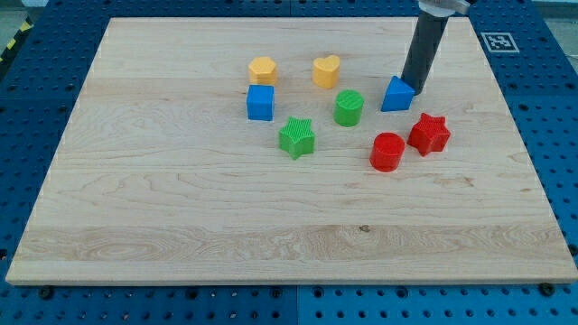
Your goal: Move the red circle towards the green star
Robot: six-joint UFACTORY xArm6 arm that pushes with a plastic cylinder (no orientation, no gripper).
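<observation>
The red circle (387, 151) lies right of the board's middle, just left of the red star (428, 134) and nearly touching it. The green star (296, 137) lies to the left of the red circle, about a hundred pixels away. My tip (413, 88) is at the upper right, touching the right side of the blue triangle (396, 95). The tip is above and a little right of the red circle, apart from it.
A green circle (349, 107) sits between the green star and the blue triangle. A blue cube (260, 103), a yellow hexagon (262, 70) and a yellow heart (326, 70) lie at the upper middle. The wooden board (181, 226) rests on a blue pegboard table.
</observation>
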